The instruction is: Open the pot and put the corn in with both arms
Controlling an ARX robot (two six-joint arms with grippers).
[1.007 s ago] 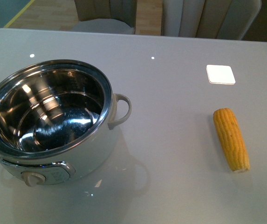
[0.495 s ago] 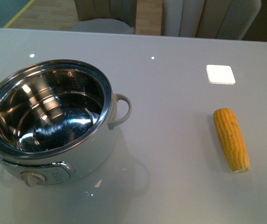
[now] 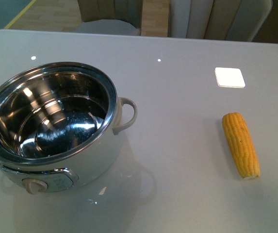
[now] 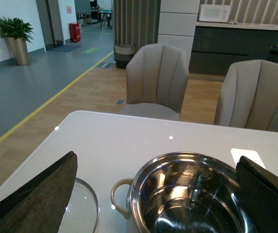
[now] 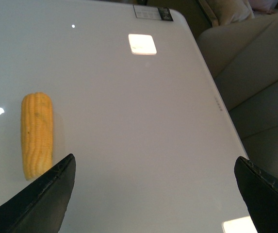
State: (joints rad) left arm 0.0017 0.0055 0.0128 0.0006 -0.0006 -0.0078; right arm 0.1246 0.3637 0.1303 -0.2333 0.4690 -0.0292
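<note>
While pot (image 3: 92,160) sits uncovered, corn (image 3: 240,144) lies well apart on table (image 3: 177,92); left gripper (image 4: 155,159), right gripper (image 5: 154,161): jaws apart, empty.

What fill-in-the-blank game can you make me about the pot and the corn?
The corn is the colour ____. The corn lies on the ____, not in the pot. The pot is ____ inside. The pot's glass ____ is off, lying beside it.
Missing words: yellow; table; empty; lid.
</note>
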